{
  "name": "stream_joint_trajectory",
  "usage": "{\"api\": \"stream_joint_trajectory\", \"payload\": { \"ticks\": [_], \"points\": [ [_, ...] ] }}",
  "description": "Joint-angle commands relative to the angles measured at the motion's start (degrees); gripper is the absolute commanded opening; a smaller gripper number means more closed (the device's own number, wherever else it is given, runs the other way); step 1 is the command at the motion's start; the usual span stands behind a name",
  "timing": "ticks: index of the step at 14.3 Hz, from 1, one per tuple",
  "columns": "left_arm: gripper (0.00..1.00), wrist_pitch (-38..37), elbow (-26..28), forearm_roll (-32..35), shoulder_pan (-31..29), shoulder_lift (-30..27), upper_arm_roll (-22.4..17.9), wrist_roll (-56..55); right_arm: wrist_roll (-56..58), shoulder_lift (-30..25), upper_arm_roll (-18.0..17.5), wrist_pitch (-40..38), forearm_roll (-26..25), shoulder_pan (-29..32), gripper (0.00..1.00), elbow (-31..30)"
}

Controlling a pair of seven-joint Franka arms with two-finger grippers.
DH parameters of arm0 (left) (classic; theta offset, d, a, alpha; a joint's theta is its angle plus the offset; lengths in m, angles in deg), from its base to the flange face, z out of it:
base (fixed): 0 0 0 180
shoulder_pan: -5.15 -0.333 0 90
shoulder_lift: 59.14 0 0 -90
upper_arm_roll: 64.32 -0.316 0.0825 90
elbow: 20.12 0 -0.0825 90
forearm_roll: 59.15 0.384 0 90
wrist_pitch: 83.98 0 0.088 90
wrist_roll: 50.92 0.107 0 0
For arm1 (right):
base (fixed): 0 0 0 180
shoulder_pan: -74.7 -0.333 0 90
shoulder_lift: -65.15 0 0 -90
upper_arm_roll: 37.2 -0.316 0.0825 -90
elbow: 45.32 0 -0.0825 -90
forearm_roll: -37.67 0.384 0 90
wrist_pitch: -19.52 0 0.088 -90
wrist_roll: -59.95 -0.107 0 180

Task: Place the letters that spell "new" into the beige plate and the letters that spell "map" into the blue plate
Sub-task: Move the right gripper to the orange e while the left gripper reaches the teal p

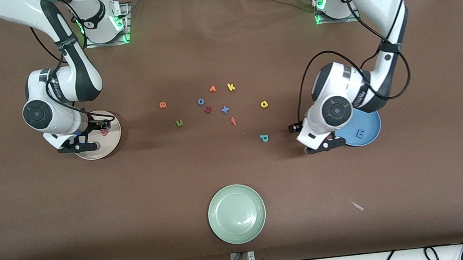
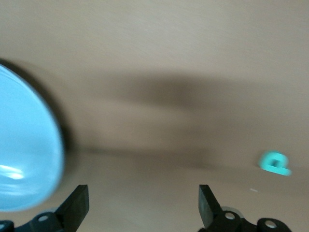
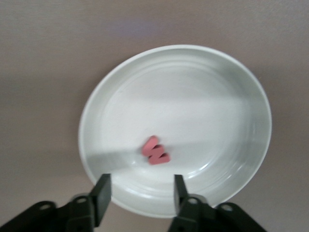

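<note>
The beige plate (image 1: 92,154) lies at the right arm's end of the table with the salmon w (image 1: 104,131) in it. My right gripper (image 1: 96,129) hangs over it, open and empty; in the right wrist view the w (image 3: 155,151) lies flat in the plate (image 3: 241,82) just past the right gripper (image 3: 140,193). The blue plate (image 1: 369,122) holds the blue m (image 1: 360,134). My left gripper (image 1: 326,144) is beside that plate, open and empty (image 2: 143,203). Orange e (image 1: 162,105), green n (image 1: 179,122), yellow a (image 1: 264,104) and teal p (image 1: 264,138) lie on the table.
Mid-table lie a blue o (image 1: 200,101), orange v (image 1: 212,89), yellow k (image 1: 231,87), red f (image 1: 233,121), another red letter (image 1: 208,110) and a blue cross-shaped one (image 1: 225,109). A pale green plate (image 1: 236,213) sits nearest the front camera.
</note>
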Motion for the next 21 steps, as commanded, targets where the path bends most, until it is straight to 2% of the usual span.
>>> {"api": "stream_joint_trajectory", "payload": {
  "ticks": [1, 4, 5, 6, 7, 10, 12, 14, 16, 17, 19, 21],
  "points": [
    [1.0, -0.8, -6.5, -7.3, 2.5, 4.2, -0.4, -4.9, -6.8, -3.1, -5.3, -2.0, 0.4, -0.4, 1.0, -0.5],
    [0.99, 2.3, -8.5, -7.5, 5.1, 7.2, -0.4, -11.5, -8.8, -3.2, -10.9, -1.8, 0.4, -0.4, 1.0, -0.6],
    [0.94, 4.1, -8.5, -7.7, 5.2, 8.0, -0.4, -13.2, -9.2, -3.4, -12.8, -1.4, 0.4, -0.4, 1.0, -0.9],
    [0.85, 5.2, -8.5, -8.0, 5.2, 8.8, -0.4, -14.5, -10.0, -3.9, -14.5, -0.6, 0.4, -0.4, 1.0, -1.6],
    [0.82, 6.2, -8.5, -7.9, 5.4, 9.7, -0.4, -16.0, -11.5, -4.9, -15.7, 0.6, 0.4, -0.4, 1.0, -2.7],
    [0.82, 9.2, -8.6, -7.4, 8.9, 11.5, -0.8, -19.1, -14.2, -7.2, -20.1, 5.2, 0.4, -0.5, 1.0, -7.0],
    [0.82, 9.3, -9.0, -7.4, 8.8, 11.6, -0.8, -19.8, -16.5, -7.1, -22.3, 9.0, 0.2, -0.5, 1.0, -8.6],
    [0.82, 9.6, -9.0, -7.4, 8.9, 11.8, -0.8, -19.9, -16.5, -6.3, -22.4, 14.7, 0.0, -0.4, 1.0, -11.5],
    [0.81, 10.3, -9.0, -7.4, 9.0, 12.2, -0.8, -19.8, -16.6, -4.4, -22.5, 16.4, 0.0, -0.4, 1.0, -12.0],
    [0.79, 10.3, -9.0, -7.3, 9.0, 12.2, -0.8, -19.7, -16.4, -3.6, -22.6, 16.5, 0.0, -0.5, 1.0, -12.0],
    [0.68, 10.5, -9.0, -7.2, 9.1, 12.6, -0.9, -19.5, -16.5, -2.1, -23.9, 17.0, 0.0, -0.5, 1.0, -11.9],
    [0.66, 12.0, -9.0, -7.2, 9.0, 12.8, -0.9, -19.1, -16.6, 0.1, -24.0, 19.5, 0.0, -0.5, 1.0, -11.8]
  ]
}}
